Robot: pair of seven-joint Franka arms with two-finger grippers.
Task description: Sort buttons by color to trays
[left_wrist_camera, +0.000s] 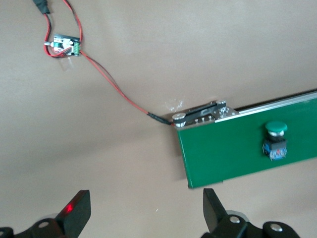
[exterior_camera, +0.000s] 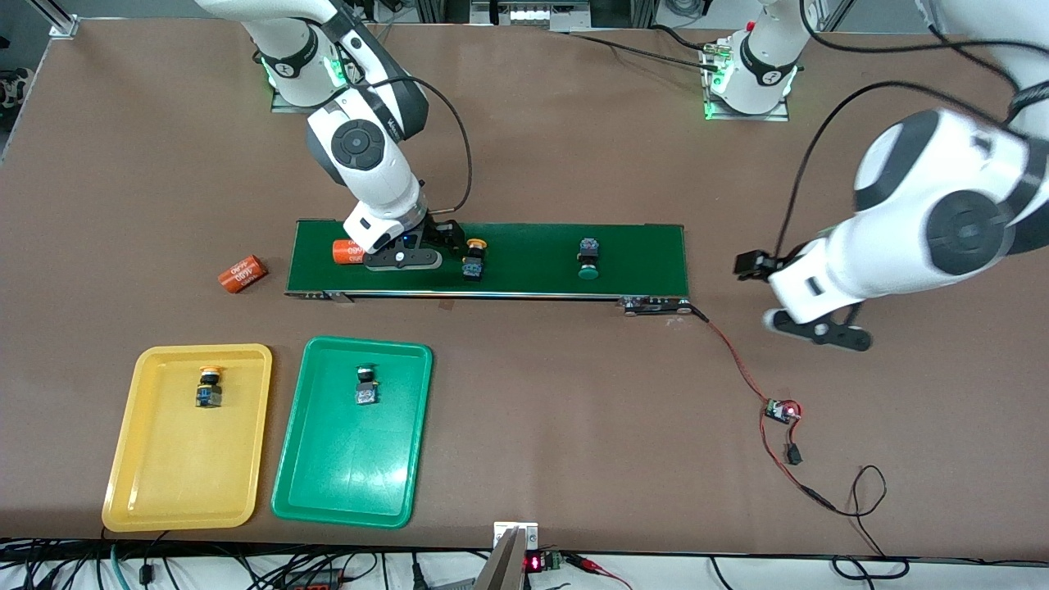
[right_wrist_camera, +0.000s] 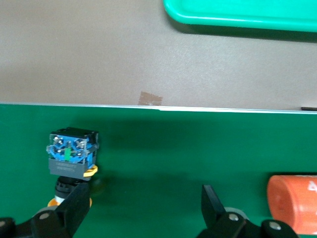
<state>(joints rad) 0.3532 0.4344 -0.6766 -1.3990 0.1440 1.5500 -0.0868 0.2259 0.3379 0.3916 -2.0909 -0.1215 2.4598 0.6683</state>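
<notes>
Two buttons lie on the dark green belt point(exterior_camera: 524, 246): a yellow-capped one point(exterior_camera: 474, 258) and a green-capped one point(exterior_camera: 588, 257) nearer the left arm's end. My right gripper point(exterior_camera: 403, 260) hangs low over the belt, open. In the right wrist view the yellow-capped button point(right_wrist_camera: 72, 154) lies just outside one finger point(right_wrist_camera: 74, 208), with nothing between the jaws point(right_wrist_camera: 143, 208). The yellow tray point(exterior_camera: 184, 475) holds a yellow-capped button point(exterior_camera: 210, 387). The green tray point(exterior_camera: 344, 479) holds another button point(exterior_camera: 365, 385). My left gripper point(exterior_camera: 815, 325) is open over bare table off the belt's end point(left_wrist_camera: 146, 213).
One orange cylinder point(exterior_camera: 243, 274) lies on the table beside the belt, another point(exterior_camera: 346, 251) on the belt next to my right gripper point(right_wrist_camera: 294, 203). A red-and-black cable runs from the belt's corner to a small circuit board point(exterior_camera: 782, 410).
</notes>
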